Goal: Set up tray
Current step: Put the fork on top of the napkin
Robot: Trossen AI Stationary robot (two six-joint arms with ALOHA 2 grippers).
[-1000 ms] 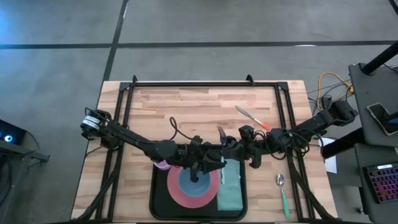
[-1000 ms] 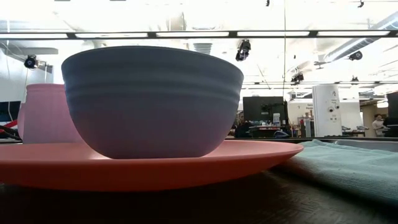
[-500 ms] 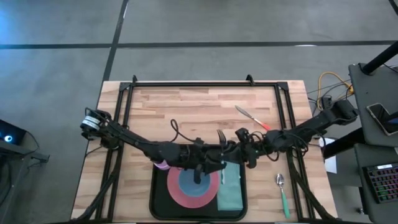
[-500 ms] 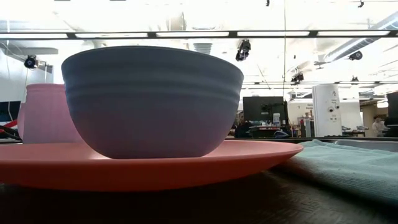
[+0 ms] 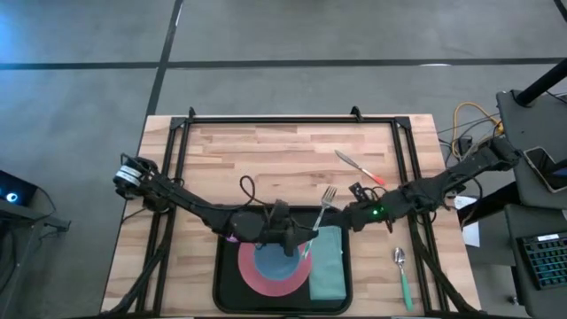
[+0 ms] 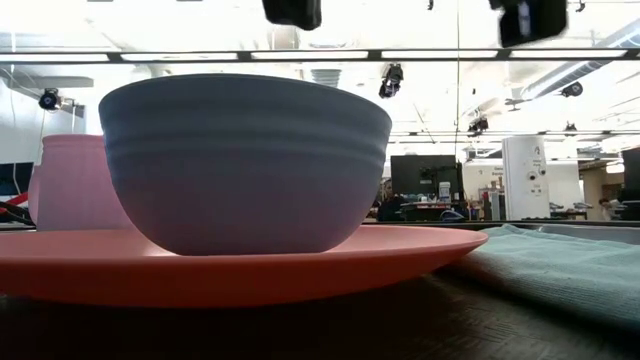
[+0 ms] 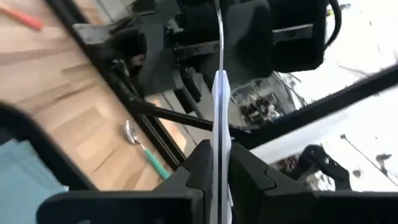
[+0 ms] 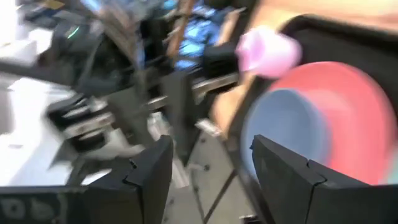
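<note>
1. Tray (image 5: 229, 288) sits at the near edge of the counter (image 5: 266, 151), and on it we see a pink plate (image 5: 257, 282), a blue bowl (image 5: 276, 263) on the plate, a pink cup (image 5: 230, 237) at the tray's far left corner and a teal napkin (image 5: 326, 275) along its right side.
2. We find the left end effector (image 5: 306, 236) over the tray's far edge, its fingers (image 7: 199, 168) clamped on the handle of a fork (image 5: 321, 213) whose tines point away across the wood.
3. We see the right end effector (image 5: 350, 219) just beside the fork, its fingers (image 8: 149, 171) about half open with nothing between them.
4. On the counter to the right of the tray we see a green-handled spoon (image 5: 402, 273), and farther back a knife (image 5: 358, 167) with a red handle.
</note>
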